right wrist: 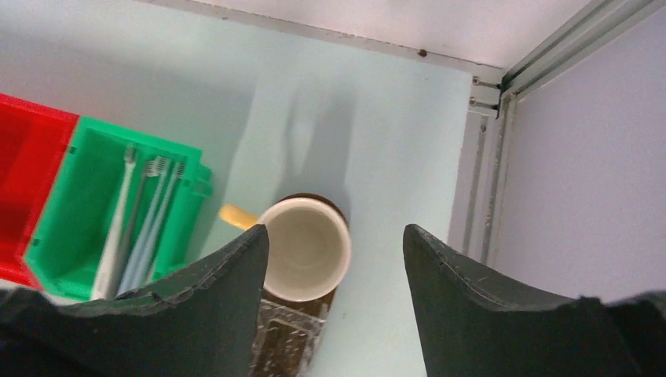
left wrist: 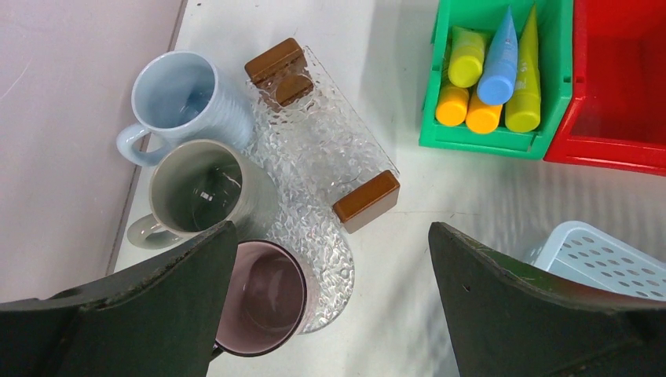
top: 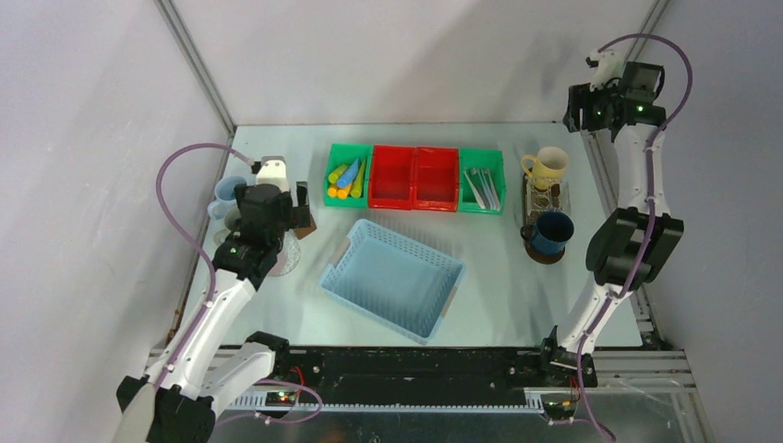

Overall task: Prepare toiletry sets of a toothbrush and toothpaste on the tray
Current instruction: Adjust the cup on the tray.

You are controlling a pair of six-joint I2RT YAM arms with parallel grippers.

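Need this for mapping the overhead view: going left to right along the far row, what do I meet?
pale blue mug, green bin of tubes, red bins, green bin of toothbrushes, cream mug

The left arm [top: 217, 305] is reaching forward and bending down at the wrist, its left gripper [left wrist: 330, 228] pointing more outward than down with both fingers spread wide and gripping nothing. The right arm [top: 637, 185] is stretching high and far forward, its right gripper [right wrist: 336, 232] facing more outward than down, jaws parted and empty.
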